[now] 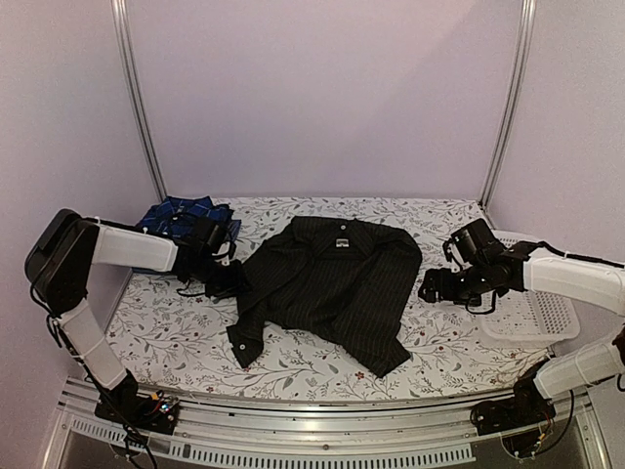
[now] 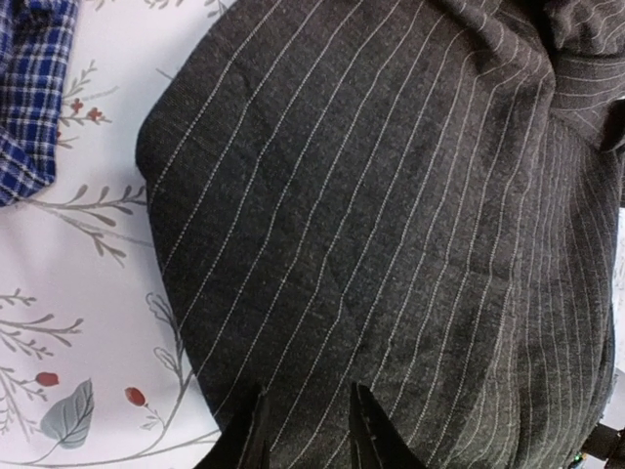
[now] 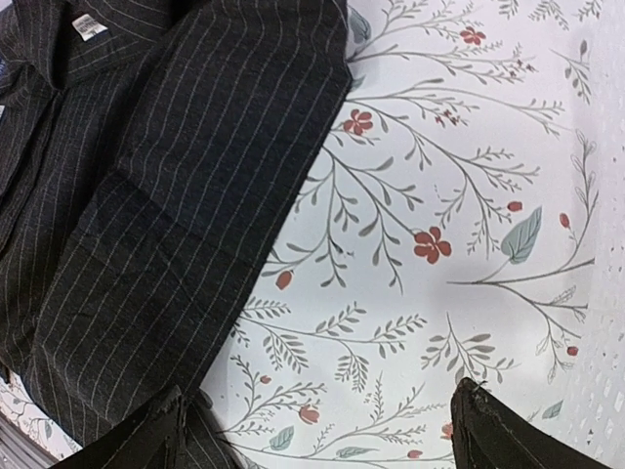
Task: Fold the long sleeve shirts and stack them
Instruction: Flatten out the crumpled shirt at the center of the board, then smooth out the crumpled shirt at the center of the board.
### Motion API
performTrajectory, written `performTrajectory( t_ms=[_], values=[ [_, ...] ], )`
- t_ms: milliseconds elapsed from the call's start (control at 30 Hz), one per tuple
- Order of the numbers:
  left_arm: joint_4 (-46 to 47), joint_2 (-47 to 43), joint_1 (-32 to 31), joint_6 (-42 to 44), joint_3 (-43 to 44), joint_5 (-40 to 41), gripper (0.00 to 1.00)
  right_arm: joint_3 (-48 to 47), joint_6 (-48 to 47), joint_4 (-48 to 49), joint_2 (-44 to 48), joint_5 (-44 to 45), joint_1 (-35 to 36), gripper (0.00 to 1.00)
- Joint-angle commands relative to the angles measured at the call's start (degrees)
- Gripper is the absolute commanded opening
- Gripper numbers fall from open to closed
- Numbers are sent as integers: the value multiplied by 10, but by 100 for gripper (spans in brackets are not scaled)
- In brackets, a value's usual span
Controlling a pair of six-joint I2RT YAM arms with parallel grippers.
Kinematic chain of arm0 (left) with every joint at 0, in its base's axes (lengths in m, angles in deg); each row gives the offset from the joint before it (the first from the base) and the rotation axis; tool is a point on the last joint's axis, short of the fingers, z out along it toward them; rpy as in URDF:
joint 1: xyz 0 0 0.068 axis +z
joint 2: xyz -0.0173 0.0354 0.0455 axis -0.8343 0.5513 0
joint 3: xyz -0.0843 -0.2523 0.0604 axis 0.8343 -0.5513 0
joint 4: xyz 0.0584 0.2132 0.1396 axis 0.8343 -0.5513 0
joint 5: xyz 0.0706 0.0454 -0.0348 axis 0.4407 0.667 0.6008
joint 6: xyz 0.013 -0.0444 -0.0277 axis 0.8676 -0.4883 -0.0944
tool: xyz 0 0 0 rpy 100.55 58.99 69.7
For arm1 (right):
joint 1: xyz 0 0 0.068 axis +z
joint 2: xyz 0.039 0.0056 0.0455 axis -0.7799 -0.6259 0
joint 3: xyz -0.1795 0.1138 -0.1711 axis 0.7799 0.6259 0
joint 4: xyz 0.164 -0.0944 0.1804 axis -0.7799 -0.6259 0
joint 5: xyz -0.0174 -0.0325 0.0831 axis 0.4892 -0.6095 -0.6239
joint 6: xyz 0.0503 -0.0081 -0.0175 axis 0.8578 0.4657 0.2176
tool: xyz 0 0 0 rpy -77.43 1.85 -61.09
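Note:
A black pinstriped long sleeve shirt [image 1: 332, 283] lies spread, collar to the back, in the middle of the floral tablecloth [image 1: 166, 332]. A blue plaid shirt [image 1: 186, 220] sits folded at the back left. My left gripper [image 1: 223, 280] rests at the black shirt's left sleeve. In the left wrist view its gripper [image 2: 308, 430] has the jaws narrowed but apart, with pinstripe cloth [image 2: 391, 195] lying flat between them. My right gripper [image 1: 430, 290] stands wide open at the shirt's right edge. In the right wrist view its gripper [image 3: 322, 430] has one fingertip over the cloth [image 3: 166, 195] and the other over bare tablecloth.
A white mesh basket [image 1: 537, 313] stands at the right edge of the table, beneath my right arm, and its mesh [image 3: 610, 391] shows at the right wrist view's edge. The plaid shirt [image 2: 34, 88] lies close to the left gripper. Pale walls enclose the table.

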Motion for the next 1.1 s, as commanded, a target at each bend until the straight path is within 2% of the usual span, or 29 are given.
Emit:
performTrajectory(
  t_ms=[0,133,367,533,667,800,1067],
  values=[
    [-4,-31,-6,3,-13,8,28,15,35,-50,31,28,15,93],
    [-14,-63,-8,-1,-37,0,32,-15,48,-59,40,45,57,93],
    [-19,-131,-45,-19,-88,-34,49,-55,70,-21,-26,49,150,94],
    [-27,-152,-90,-43,-109,-25,53,-70,71,14,-88,36,197,95],
    [-27,-163,-101,-56,-124,-10,53,-69,77,40,-122,23,220,93],
    [-37,-163,-105,-59,-125,5,53,-63,87,56,-145,16,230,87],
    [-41,-142,-110,-50,-121,16,49,-64,96,72,-154,18,232,61]
  ],
)
